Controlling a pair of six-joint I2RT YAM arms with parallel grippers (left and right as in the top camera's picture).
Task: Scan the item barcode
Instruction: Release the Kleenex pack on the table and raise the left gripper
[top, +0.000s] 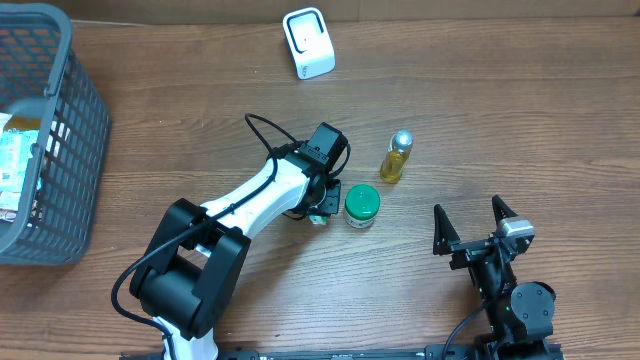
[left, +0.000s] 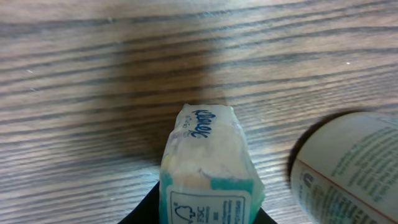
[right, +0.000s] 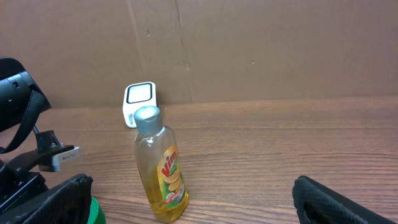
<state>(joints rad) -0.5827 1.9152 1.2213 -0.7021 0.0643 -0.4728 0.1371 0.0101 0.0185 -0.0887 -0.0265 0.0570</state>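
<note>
Two end effectors noted: left (top: 322, 208) pinching the tissue pack (left: 208, 165), right (top: 468, 215) spread idle; pickup step, next judged lifting its barcode toward the scanner (top: 308, 42).

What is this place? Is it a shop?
Probably a pretend shop checkout on a wooden table, not a real store: there's a grey shopping basket, a white barcode scanner, and groceries like a yellow bottle and a tissue pack.

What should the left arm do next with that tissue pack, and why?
Probably lift the tissue pack straight up: the left gripper seems to pinch it low by the green-lidded jar, and the white scanner stands across the table.
</note>
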